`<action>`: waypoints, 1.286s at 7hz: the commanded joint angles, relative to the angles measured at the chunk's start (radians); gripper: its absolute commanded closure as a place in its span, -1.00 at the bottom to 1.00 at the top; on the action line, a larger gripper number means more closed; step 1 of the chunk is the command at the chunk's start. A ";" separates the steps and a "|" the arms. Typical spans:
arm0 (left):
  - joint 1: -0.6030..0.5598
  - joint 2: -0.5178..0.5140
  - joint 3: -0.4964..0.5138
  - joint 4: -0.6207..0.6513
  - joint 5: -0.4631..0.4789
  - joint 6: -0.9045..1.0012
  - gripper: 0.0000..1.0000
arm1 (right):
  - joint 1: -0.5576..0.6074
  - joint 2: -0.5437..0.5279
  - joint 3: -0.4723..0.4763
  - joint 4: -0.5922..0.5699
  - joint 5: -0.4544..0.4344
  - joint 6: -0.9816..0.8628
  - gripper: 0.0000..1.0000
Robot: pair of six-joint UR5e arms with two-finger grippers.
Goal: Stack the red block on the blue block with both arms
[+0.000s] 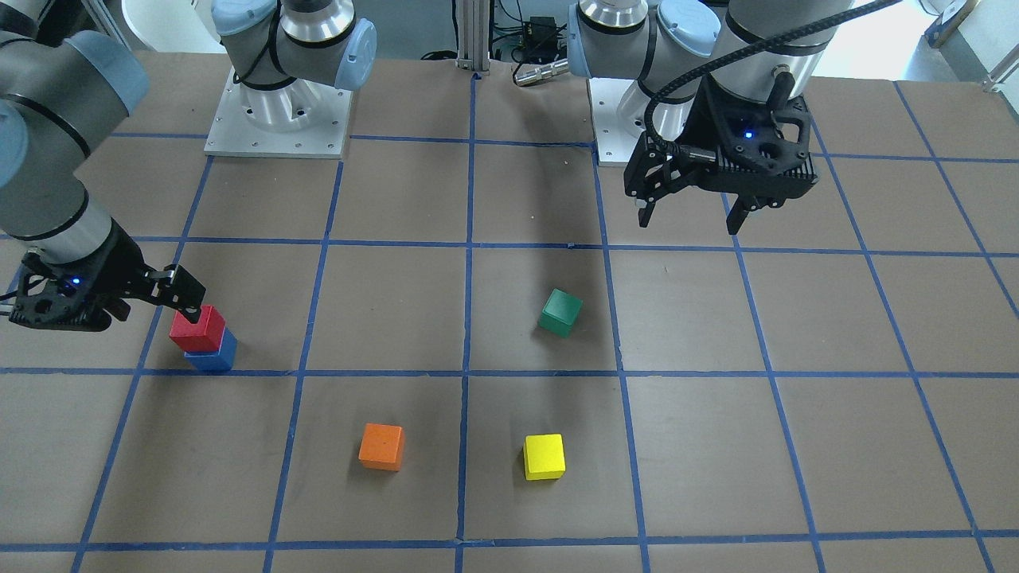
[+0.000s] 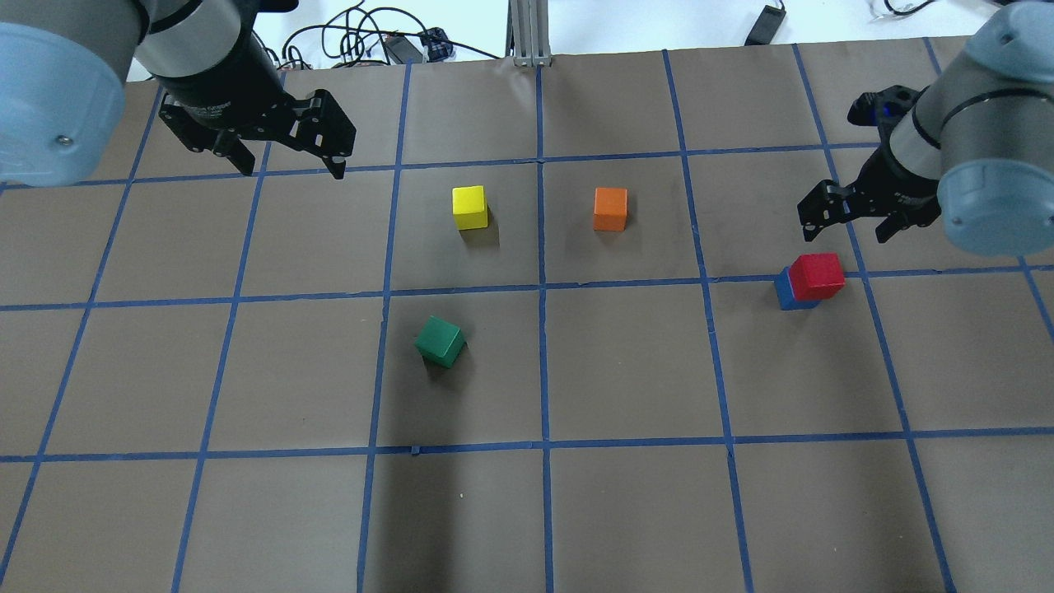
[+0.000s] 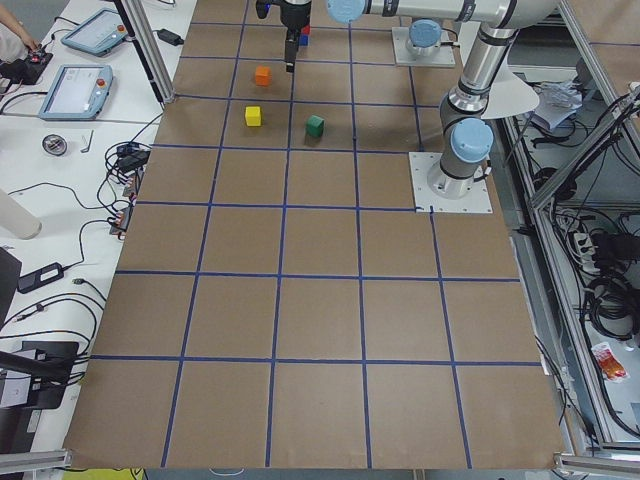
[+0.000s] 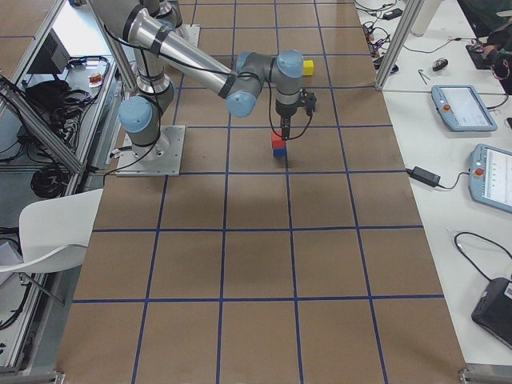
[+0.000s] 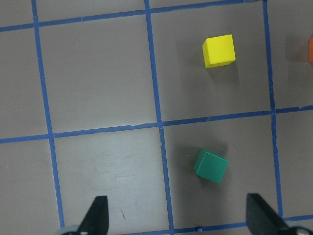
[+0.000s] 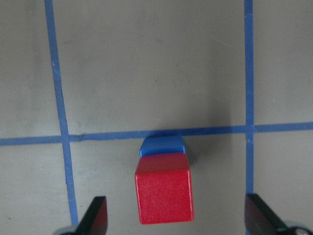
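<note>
The red block (image 1: 197, 328) sits on top of the blue block (image 1: 215, 358), slightly offset, beside a blue tape line. The stack also shows in the overhead view, red (image 2: 817, 275) on blue (image 2: 786, 292), and in the right wrist view, red (image 6: 164, 193) on blue (image 6: 162, 146). My right gripper (image 1: 151, 306) is open and empty. It hovers just above the stack, fingers wide apart and clear of the red block. My left gripper (image 1: 689, 223) is open and empty, raised over the table far from the stack (image 2: 292, 170).
A green cube (image 1: 560, 312) lies turned near the table's middle, below my left gripper in the left wrist view (image 5: 211, 166). An orange cube (image 1: 381, 446) and a yellow cube (image 1: 544, 456) sit on the operators' side. Both arm bases stand at the robot's edge.
</note>
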 commanded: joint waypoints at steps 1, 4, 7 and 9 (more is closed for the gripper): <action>0.000 0.001 0.000 0.000 0.000 0.000 -1.00 | 0.011 -0.033 -0.187 0.303 -0.009 0.027 -1.00; 0.000 0.001 0.000 0.000 0.000 0.000 -1.00 | 0.160 -0.097 -0.203 0.359 -0.010 0.253 -1.00; 0.000 0.001 0.000 0.000 0.002 0.000 -1.00 | 0.259 -0.100 -0.201 0.357 -0.009 0.306 -1.00; 0.000 0.001 0.000 0.000 0.002 0.000 -1.00 | 0.268 -0.102 -0.200 0.359 -0.004 0.321 -1.00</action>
